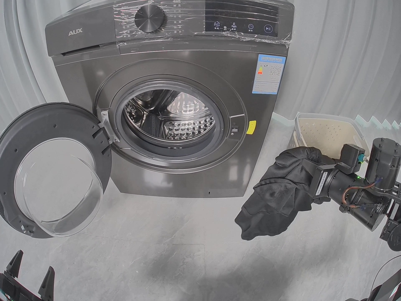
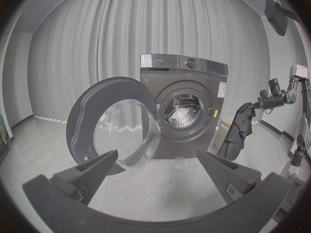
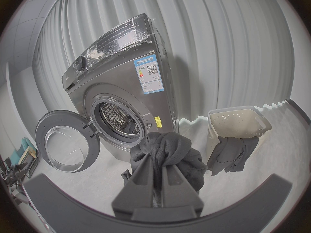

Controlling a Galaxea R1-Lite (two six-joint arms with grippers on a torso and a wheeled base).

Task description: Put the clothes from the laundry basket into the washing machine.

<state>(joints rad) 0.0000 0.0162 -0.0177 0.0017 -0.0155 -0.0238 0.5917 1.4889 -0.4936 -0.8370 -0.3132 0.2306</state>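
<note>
My right hand point(image 3: 157, 161) gripped a black garment point(image 1: 280, 193) just before the basket point(image 1: 330, 134), right of the washer point(image 1: 175, 63). Its door point(image 1: 50, 122) stood swung wide left, with open floor point(image 1: 167, 239) before the drum point(image 1: 171, 113). My left hand point(image 2: 156, 152) hung low, spread wide.

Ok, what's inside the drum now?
Only bare perforated metal shows in the drum; no clothes. Its floor near the front is hidden behind the door seal. The black garment hangs outside.
</note>
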